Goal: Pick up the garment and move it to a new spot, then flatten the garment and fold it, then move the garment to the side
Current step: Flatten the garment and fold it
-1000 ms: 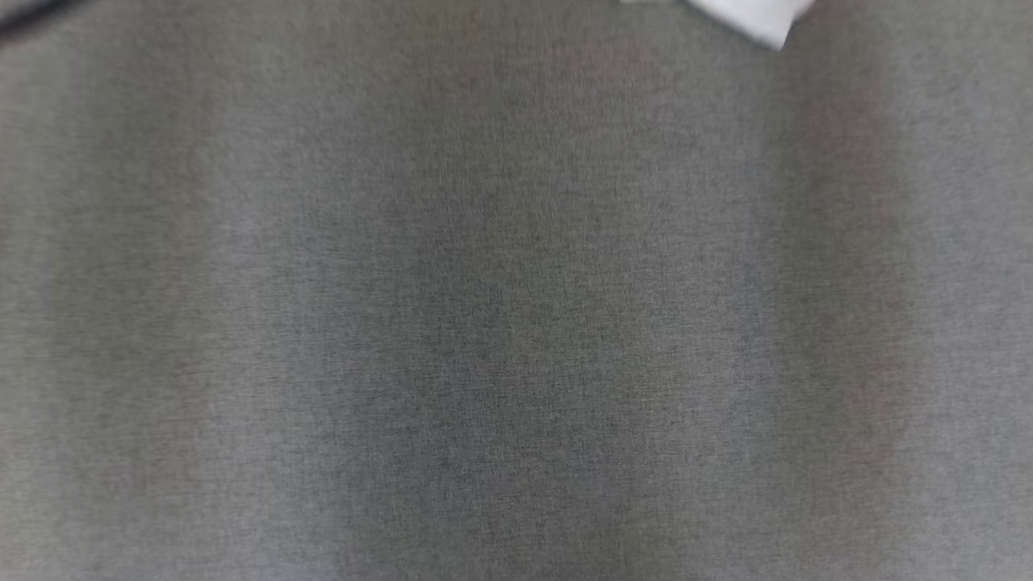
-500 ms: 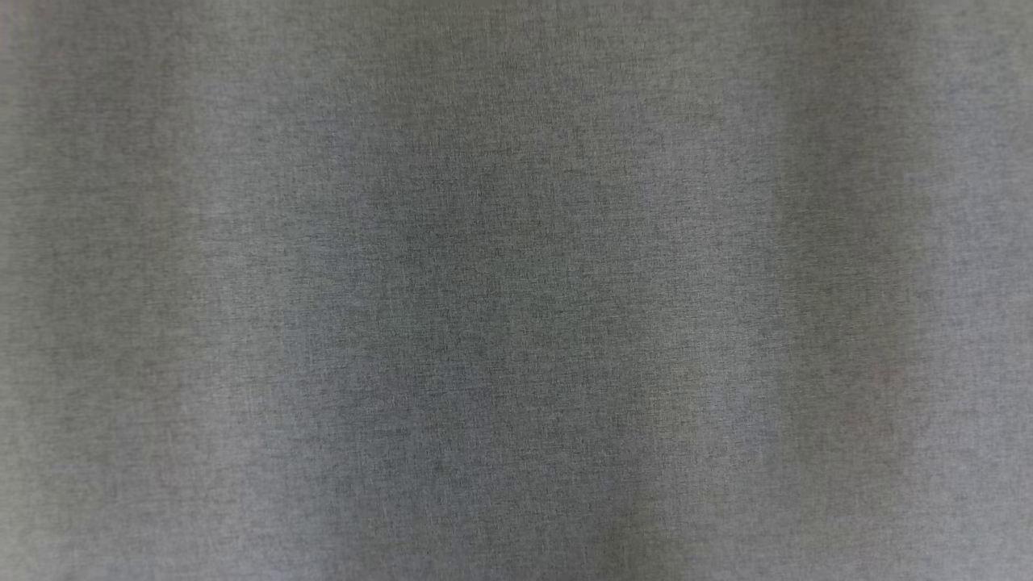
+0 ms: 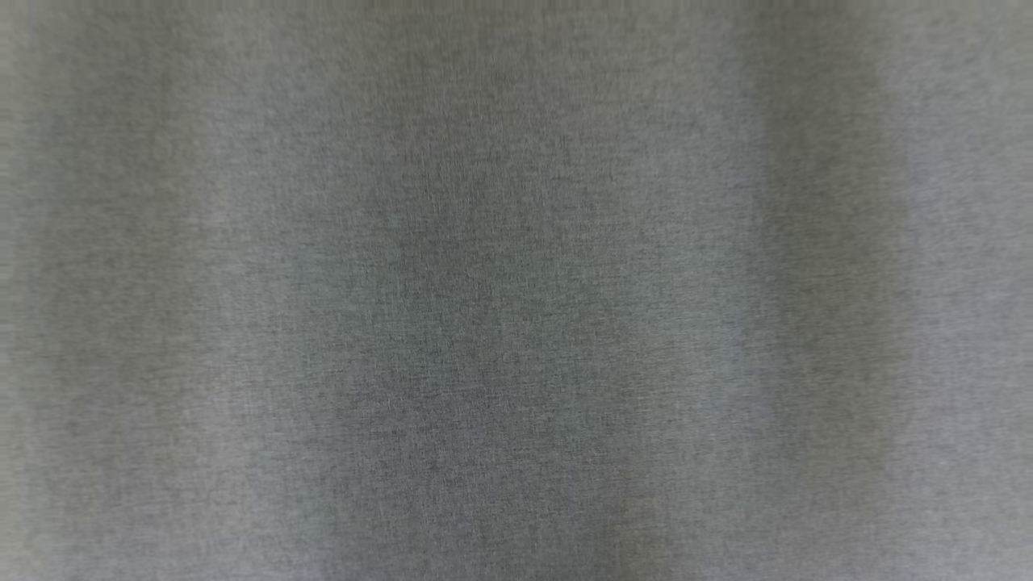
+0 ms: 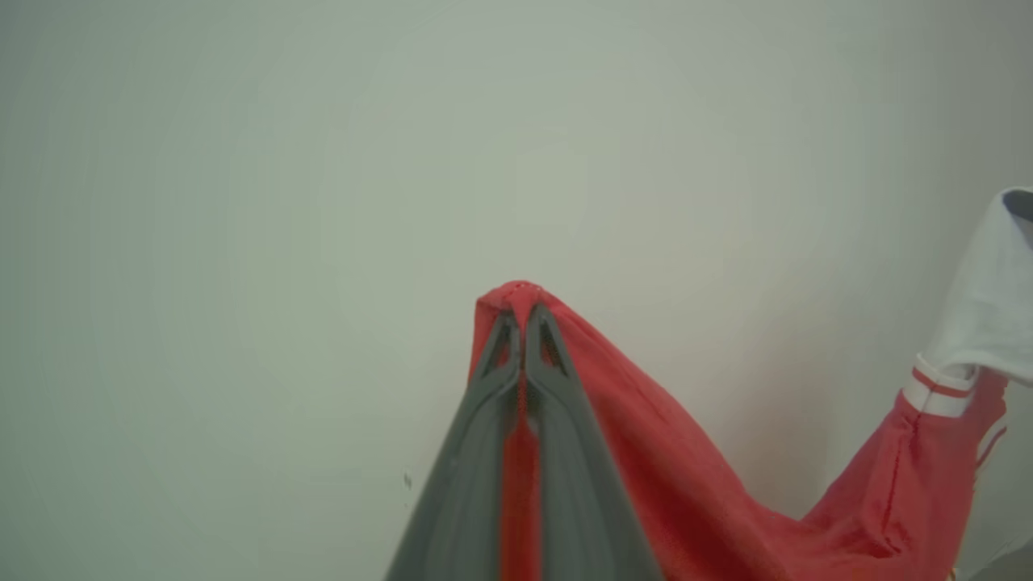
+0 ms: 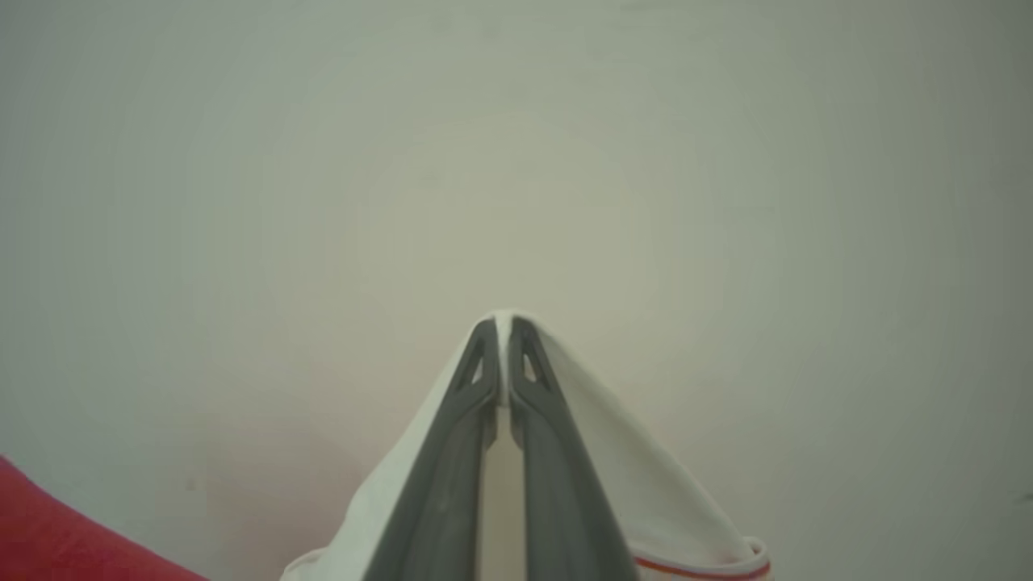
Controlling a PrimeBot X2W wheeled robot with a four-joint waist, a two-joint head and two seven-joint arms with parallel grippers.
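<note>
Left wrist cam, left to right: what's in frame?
Pale background → left gripper, shut on red cloth → red cloth sagging → striped cuff → white sleeve.

— What sort of place is this?
— Indoors, but whether it is a home, a lab or a workshop I cannot tell. The head view looks down on a grey woven cloth surface, blurred, with a darker band toward 3 o'clock.
— And the wrist views?
— A plain pale wall or surface from 9 through 12 o'clock. A red and white garment hangs at 5 o'clock, a clue that fits many places
</note>
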